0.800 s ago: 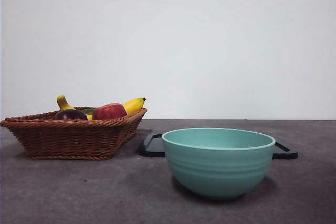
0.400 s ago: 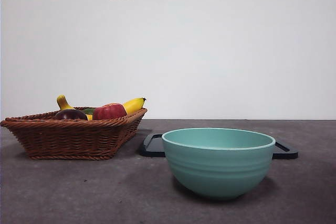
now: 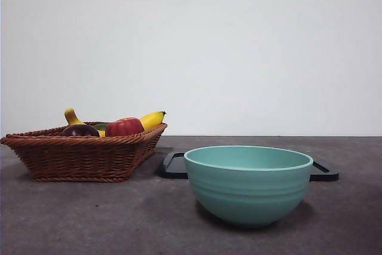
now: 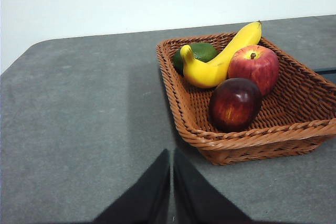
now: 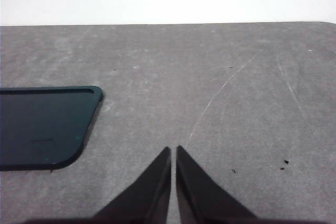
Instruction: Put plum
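Sitting in the wicker basket [image 4: 294, 129] is the plum [image 4: 234, 104], dark maroon and glossy, near the basket's front rim as seen from the left wrist camera. It touches the red apple [image 4: 254, 67], and the yellow banana [image 4: 220, 59] lies just beside both, with a green fruit [image 4: 198, 52] tucked past the banana. In the front view the plum [image 3: 80, 130] is seen just above the basket rim [image 3: 77, 144], left of the apple [image 3: 124, 127]. The left claw [image 4: 171, 169] is held above bare desk [image 4: 79, 129] just outside the basket, jaws pressed together, nothing gripped. The right claw [image 5: 173, 166] is likewise pinched to a thin slit over bare desk, empty, with a dark tray [image 5: 42, 127] off to one side. A teal bowl [image 3: 248, 183] stands on the desk in front of the tray [image 3: 173, 165], well apart from the basket. Neither arm is seen in the front view.
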